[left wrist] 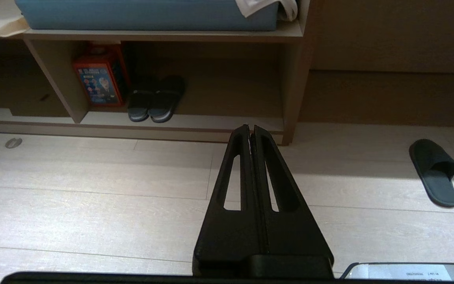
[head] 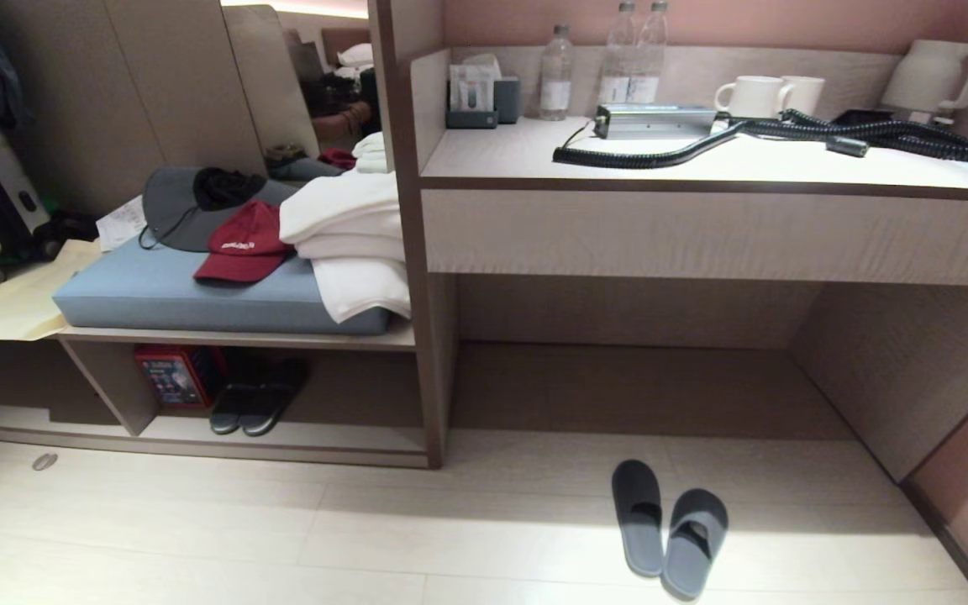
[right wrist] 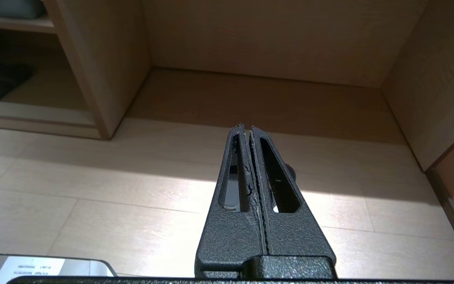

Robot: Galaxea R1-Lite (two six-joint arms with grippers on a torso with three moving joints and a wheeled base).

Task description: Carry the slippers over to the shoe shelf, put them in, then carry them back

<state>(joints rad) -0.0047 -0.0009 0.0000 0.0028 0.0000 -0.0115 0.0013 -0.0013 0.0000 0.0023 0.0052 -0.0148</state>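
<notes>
Another dark pair (head: pixel 257 402) already sits in the shoe shelf (head: pixel 282 433); the robot could grab those by mistake, or jam the newcomers against them. The slippers (head: pixel 667 528), flat, soft grey-blue slides, lie side by side on the floor before the worktop's recess. Left gripper (left wrist: pixel 249 128) and right gripper (right wrist: pixel 246 127) are clenched, empty.

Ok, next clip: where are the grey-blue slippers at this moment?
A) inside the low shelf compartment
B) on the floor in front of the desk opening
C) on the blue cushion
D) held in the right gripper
B: the slippers lie side by side on the floor, outside the shoe shelf; both grippers are shut and empty.
</notes>
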